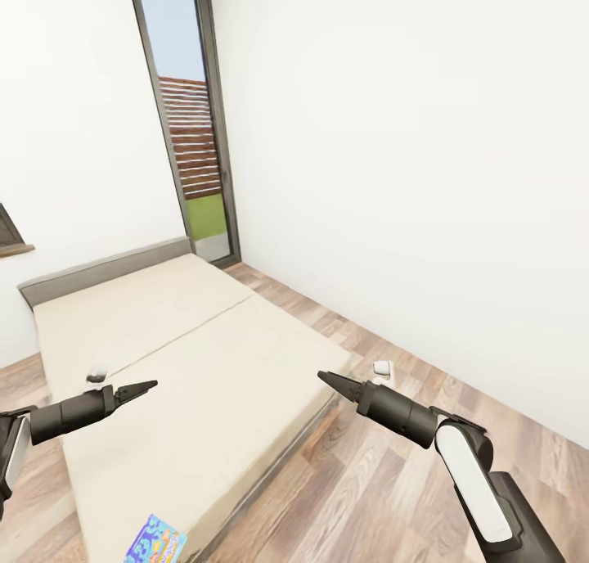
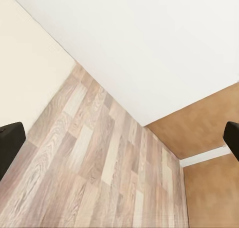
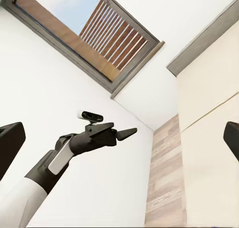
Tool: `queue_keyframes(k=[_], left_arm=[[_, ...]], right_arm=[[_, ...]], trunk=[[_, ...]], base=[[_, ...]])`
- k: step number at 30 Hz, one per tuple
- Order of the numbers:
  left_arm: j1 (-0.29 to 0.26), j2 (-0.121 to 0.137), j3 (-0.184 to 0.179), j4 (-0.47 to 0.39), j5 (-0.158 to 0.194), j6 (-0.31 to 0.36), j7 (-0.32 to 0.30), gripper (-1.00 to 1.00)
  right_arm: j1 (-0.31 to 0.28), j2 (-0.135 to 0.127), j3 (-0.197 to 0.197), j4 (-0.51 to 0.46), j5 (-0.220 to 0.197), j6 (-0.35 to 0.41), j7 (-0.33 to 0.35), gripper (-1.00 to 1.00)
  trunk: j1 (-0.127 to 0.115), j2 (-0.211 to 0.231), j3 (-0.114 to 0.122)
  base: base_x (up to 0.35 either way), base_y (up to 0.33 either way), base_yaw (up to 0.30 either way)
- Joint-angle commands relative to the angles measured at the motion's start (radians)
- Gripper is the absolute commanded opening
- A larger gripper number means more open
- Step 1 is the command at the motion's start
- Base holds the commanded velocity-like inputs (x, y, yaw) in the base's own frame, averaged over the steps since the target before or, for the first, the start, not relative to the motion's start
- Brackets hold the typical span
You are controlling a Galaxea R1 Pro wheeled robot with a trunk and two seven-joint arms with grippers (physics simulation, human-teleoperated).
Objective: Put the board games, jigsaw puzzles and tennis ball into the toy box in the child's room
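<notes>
The bed with its plain beige mattress fills the middle of the head view. One blue board game with orange-yellow print lies flat near the bed's near corner. My left gripper hovers open over the mattress, well beyond the board game. Empty and open, my right gripper hangs above the bed's right edge. In the left wrist view its two fingers stand far apart. The right wrist view looks across at the left gripper. The table, toy box, jigsaw puzzles and tennis ball are out of view.
A tall dark-framed window stands behind the grey headboard. A white wall runs along the right side. A strip of wood-plank floor lies between bed and wall.
</notes>
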Motion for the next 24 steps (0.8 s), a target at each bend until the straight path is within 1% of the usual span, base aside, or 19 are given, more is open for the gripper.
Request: queue_keyframes(k=[1, 7, 24], left_arm=[[-0.001, 0.0, 0.002, 0.0, -0.005, 0.01, -0.006, 1.0], [-0.001, 0.0, 0.002, 0.0, -0.005, 0.01, -0.006, 1.0], [-0.001, 0.0, 0.002, 0.0, -0.005, 0.01, -0.006, 1.0]], right_arm=[[-0.001, -0.001, 0.0, 0.0, -0.007, 0.006, -0.002, 1.0], [-0.001, -0.001, 0.0, 0.0, -0.007, 0.006, -0.002, 1.0], [-0.001, -0.001, 0.0, 0.0, -0.007, 0.006, -0.002, 1.0]], trunk=[[0.001, -0.002, -0.002], [0.001, -0.002, -0.002], [0.001, -0.002, -0.002]], base=[[0.0, -0.166, 0.197], [0.0, -0.056, 0.203], [0.0, -0.002, 0.206]])
